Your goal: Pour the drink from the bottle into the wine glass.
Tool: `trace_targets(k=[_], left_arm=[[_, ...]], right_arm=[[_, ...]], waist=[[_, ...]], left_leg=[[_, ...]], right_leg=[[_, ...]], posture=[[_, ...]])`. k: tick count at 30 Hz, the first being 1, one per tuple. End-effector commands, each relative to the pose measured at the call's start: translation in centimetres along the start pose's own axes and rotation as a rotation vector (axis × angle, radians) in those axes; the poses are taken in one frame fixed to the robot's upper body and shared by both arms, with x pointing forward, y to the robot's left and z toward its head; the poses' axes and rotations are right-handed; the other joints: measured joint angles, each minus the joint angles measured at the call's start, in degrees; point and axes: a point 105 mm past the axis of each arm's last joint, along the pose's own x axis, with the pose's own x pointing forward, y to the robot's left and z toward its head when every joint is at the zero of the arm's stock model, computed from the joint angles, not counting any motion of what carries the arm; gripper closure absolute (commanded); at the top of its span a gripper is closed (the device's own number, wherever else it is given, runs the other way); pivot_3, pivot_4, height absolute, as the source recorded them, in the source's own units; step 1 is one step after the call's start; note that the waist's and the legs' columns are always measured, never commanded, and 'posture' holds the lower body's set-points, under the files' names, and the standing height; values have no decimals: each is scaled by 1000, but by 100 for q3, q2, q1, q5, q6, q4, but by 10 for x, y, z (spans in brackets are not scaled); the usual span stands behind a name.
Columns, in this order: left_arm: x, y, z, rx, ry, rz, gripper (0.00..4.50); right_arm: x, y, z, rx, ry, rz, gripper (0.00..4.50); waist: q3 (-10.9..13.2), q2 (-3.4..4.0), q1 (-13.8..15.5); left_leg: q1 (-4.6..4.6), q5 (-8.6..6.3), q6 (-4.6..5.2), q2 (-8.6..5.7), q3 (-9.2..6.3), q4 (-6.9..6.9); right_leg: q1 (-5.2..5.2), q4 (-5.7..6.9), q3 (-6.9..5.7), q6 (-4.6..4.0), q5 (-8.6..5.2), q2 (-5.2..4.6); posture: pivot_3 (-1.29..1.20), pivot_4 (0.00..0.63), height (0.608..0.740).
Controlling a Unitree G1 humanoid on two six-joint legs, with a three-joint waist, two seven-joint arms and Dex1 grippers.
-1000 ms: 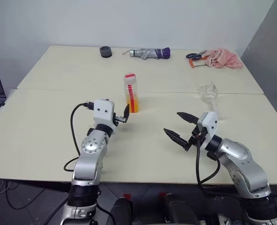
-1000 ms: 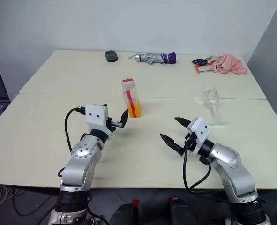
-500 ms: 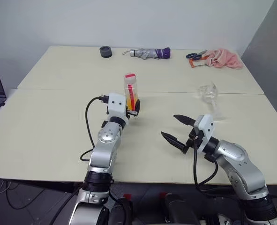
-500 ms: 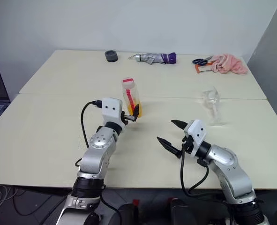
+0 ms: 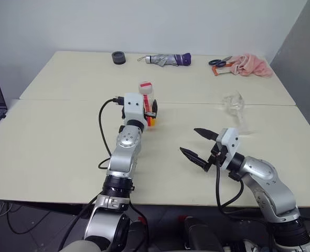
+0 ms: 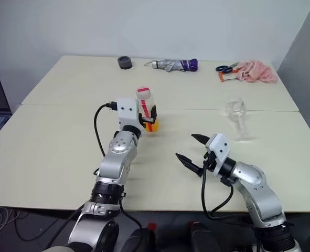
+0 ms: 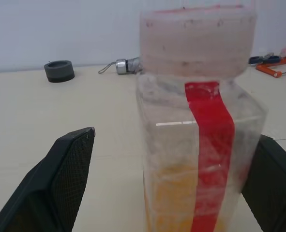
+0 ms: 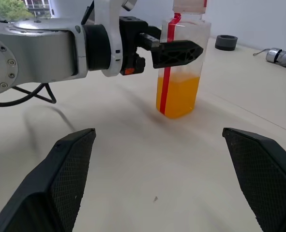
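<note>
Straddling the bottle (image 7: 198, 140) with jaws wide, the left gripper (image 5: 149, 112) has not closed; orange drink (image 8: 178, 94) fills its lower half. Nearer right, the right gripper (image 5: 198, 143) hangs wide, empty. One wine glass (image 5: 234, 107) stands empty far right on the pale surface (image 5: 50, 147), white wall behind.

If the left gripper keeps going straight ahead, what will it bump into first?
The bottle. It stands upright between the left gripper's open fingers, so going straight on would likely press the gripper against the bottle's side.
</note>
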Motion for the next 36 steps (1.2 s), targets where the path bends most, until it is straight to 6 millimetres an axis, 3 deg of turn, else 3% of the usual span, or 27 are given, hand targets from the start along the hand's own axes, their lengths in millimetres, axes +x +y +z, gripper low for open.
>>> trace_targets(k=[1, 13, 20, 33, 36], left_arm=[[6, -3, 17, -6, -60, 0, 25], [12, -8, 19, -61, -55, -6, 25], [14, -10, 22, -71, -57, -10, 25], [15, -13, 19, -64, -34, -23, 25], [16, -14, 19, -61, -33, -31, 582]], right_arm=[[2, 0, 11, -30, -43, 11, 0], [3, 0, 11, -26, -56, 5, 0], [5, 0, 25, -42, -136, 16, 0], [8, 1, 22, -57, -115, 30, 0], [8, 1, 22, -57, -114, 28, 0]], waist=[[0, 0, 0], [0, 0, 0], [0, 0, -1], [0, 0, 1], [0, 0, 1]], left_leg=[[0, 0, 0, 0, 0, 0], [-1, 0, 0, -1, 0, 0], [0, 0, 0, -1, 0, 0], [-2, 0, 0, -2, -2, 0], [-2, 0, 0, -2, -2, 0]], right_leg=[[0, 0, 0, 0, 0, 0], [0, 0, 0, 0, 0, 0], [0, 0, 0, 0, 0, 0], [-1, 0, -2, 0, 0, -2], [0, 0, -2, 0, 0, -2]], posture=[[0, 150, 740], [0, 150, 740], [0, 150, 740], [0, 150, 740], [0, 150, 740]])
